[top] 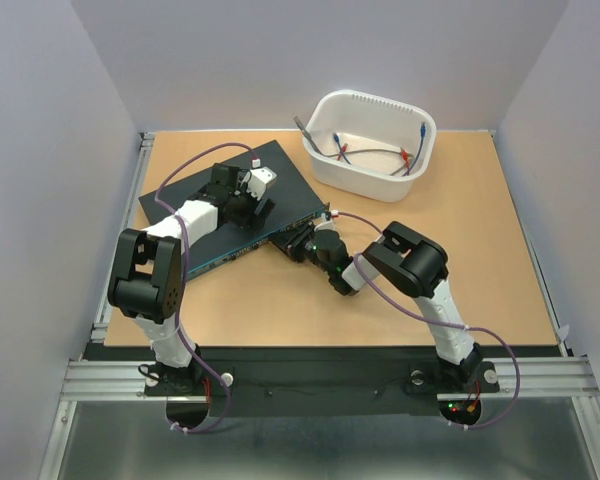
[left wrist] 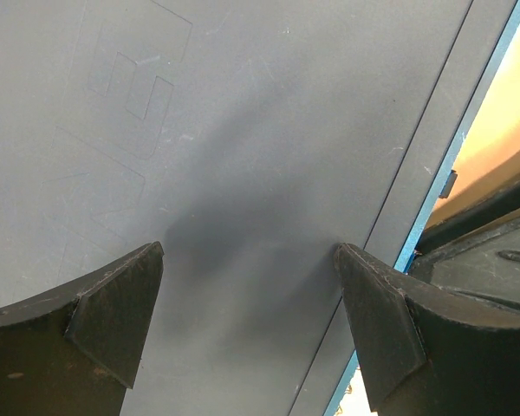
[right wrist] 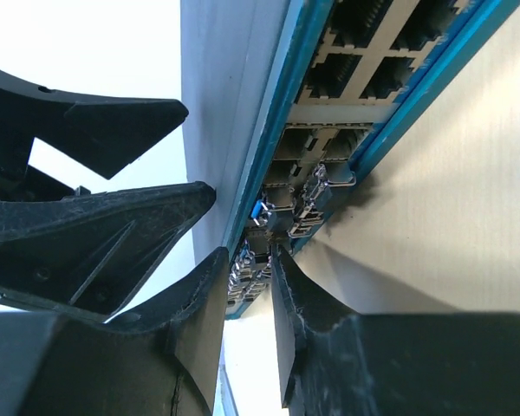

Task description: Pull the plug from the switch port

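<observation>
Switch top (left wrist: 269, 130): a flat, dark grey-blue panel fills most of the view, with faint outlined shapes pressed into it at upper left.
Left gripper (left wrist: 250, 260): its two black jaws rise from the bottom corners, spread wide apart, with nothing between them but bare panel.
Shadow: a soft dark patch lies on the panel between the jaws.
Blue strip (left wrist: 433, 208): runs along the panel's right edge.
Tabletop (left wrist: 511, 113): tan, at the upper right.
Black part (left wrist: 485, 269): just beyond the strip; unidentifiable.
</observation>
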